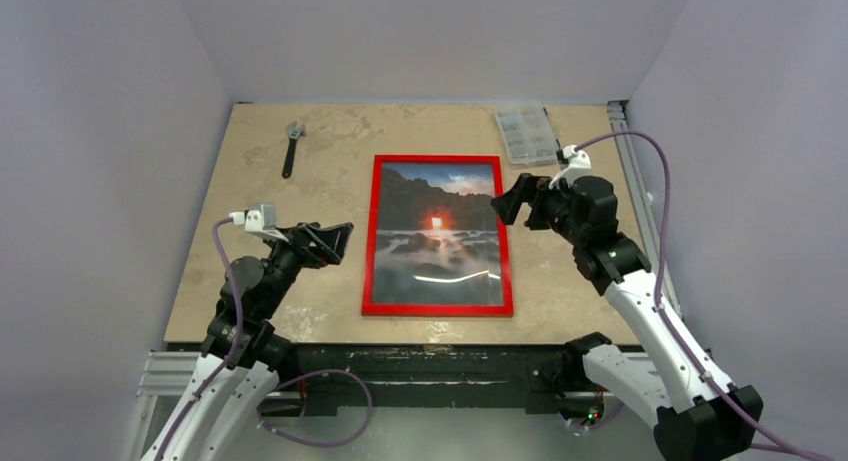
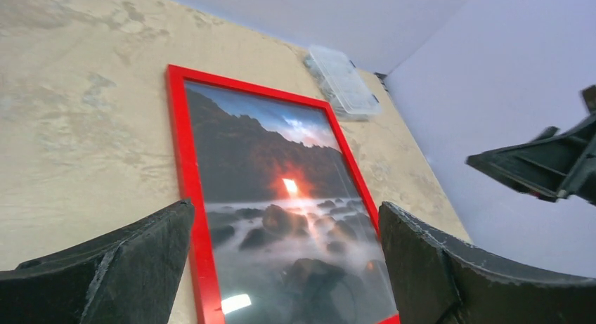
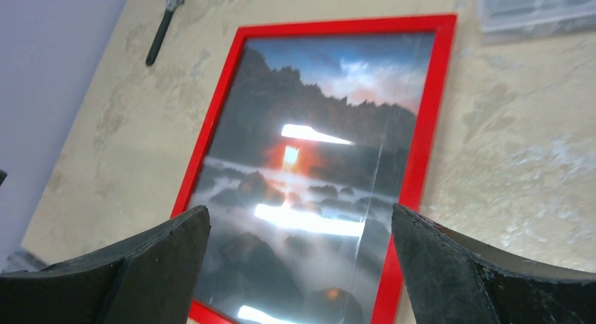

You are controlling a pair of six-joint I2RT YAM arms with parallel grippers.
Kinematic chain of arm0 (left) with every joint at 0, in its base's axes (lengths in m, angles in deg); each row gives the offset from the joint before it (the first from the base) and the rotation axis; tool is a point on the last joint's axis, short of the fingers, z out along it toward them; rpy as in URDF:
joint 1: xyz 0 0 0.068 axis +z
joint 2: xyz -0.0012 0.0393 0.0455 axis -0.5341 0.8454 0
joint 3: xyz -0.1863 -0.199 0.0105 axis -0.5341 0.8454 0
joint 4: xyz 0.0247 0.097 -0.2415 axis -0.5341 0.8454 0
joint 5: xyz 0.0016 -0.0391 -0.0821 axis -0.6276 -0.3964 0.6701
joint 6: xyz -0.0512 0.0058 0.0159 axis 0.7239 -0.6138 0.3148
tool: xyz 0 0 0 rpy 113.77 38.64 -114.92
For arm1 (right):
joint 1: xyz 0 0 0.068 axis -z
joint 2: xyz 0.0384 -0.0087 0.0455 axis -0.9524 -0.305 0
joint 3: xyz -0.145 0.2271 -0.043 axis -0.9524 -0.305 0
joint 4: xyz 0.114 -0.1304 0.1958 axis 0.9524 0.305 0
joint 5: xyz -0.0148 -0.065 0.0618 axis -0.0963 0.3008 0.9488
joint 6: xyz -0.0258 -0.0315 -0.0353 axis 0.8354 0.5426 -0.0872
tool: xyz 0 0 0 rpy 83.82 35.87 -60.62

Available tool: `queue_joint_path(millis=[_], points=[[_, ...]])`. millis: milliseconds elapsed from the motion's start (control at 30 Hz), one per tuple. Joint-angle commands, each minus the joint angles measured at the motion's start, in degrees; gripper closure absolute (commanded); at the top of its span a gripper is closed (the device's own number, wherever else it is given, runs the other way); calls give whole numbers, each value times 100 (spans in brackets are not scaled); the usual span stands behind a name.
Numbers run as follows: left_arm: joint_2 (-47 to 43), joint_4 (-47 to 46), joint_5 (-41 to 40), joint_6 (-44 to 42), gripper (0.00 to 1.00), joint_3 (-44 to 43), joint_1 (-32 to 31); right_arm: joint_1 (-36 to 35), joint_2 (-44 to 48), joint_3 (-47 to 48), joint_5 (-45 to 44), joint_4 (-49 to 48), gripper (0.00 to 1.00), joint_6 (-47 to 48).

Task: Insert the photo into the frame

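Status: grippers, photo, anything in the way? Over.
Both open and empty: left gripper, right gripper, flanking the frame. It holds the photo, flat, face up. Far edge: wrench, plastic box, well clear.

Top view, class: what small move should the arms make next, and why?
Probably draw the left claw and right claw back: the photo already sits inside the frame, flat on the table, and both claws stand open beside it, holding nothing.
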Motion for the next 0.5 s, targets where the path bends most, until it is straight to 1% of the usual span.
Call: queue_joint_path(millis=[0,67,100,167,233,333,400,433,467], points=[[-206,-334,-743,-831,0,216,14,27,408,137,-826,-464,2,305],[-265,-543,-929,-1175,0,383,14,25,752,-286,-1041,-1047,1,367],[-289,-838,-1040,-1361,0,469,14,22,920,-506,-1188,-1303,1,435],[-290,-1017,-1302,-1745,0,620,14,24,1218,-930,-1498,-1819,1,767],[-191,-1122,-1673,-2066,0,743,14,19,1491,-1472,-2094,-2354,1,1053],[200,-1441,-2182,-2573,0,929,17,28,1834,-2546,-2641,-3571,1,1920],[552,-1783,-2634,-2752,0,1102,22,30,1803,-3305,-2906,-4648,1,2222],[749,-2048,-2785,-2891,0,1190,23,27,1578,-3623,-3147,-5353,2,2224],[967,-2378,-2911,-2933,0,1303,36,22,1310,-3873,-3344,-5771,2,2220]])
